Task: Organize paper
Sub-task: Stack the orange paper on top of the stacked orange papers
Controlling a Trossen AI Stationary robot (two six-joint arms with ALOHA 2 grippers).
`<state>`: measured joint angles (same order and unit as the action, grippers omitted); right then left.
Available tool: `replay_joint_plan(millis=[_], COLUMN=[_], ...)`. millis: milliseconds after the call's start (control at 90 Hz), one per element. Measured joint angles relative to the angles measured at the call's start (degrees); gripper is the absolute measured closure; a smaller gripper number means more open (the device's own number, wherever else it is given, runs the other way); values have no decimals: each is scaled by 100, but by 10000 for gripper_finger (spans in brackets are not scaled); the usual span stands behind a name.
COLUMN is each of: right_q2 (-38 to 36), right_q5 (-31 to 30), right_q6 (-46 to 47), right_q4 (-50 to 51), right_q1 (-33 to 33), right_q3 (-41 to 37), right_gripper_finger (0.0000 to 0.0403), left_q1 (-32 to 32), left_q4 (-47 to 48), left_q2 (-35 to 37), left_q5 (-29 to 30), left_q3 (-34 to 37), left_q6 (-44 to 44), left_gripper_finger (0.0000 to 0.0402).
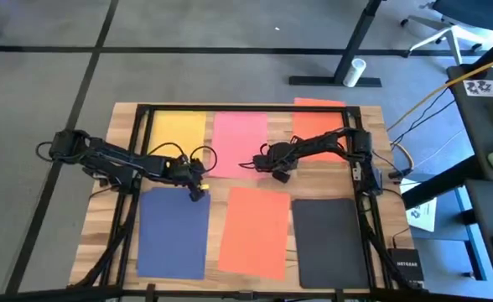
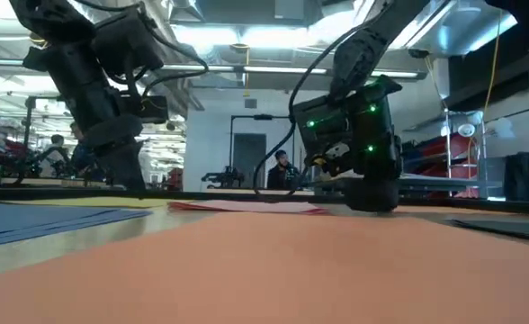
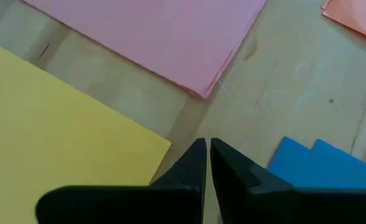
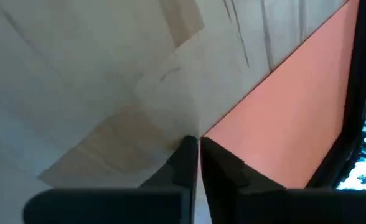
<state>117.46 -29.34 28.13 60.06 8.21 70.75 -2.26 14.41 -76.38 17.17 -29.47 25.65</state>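
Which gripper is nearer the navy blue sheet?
Left. The left gripper sits at the navy blue sheet's top right corner; the right gripper is farther off, beside the orange sheet.

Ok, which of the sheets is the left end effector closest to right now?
The navy blue sheet in the near row: the left end effector sits at its far right corner. The yellow sheet and pink sheet lie farther off.

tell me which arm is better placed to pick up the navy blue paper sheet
Left. The left gripper, fingers nearly shut, sits at the far edge of the navy blue paper sheet. The right gripper is over bare wood between the pink and orange sheets.
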Motion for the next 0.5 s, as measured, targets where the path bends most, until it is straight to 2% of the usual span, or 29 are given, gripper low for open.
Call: replay_joint_plan(millis=[278, 411, 500], right_q2=[-463, -491, -420], right_q5=[312, 129, 115], right_q6=[-13, -8, -12], right_q4=[-1, -28, -190], right_q1=[-377, -448, -414], right_q3=[115, 110, 15], right_gripper_finger=[402, 402, 386], left_q1=[-40, -39, -54], left_q4=[0, 0, 2], left_q2=[0, 0, 0], left_q5=[-2, -1, -2], left_q3=[0, 0, 0], left_q6=[-9, -12, -55], left_gripper_finger=[393, 393, 393])
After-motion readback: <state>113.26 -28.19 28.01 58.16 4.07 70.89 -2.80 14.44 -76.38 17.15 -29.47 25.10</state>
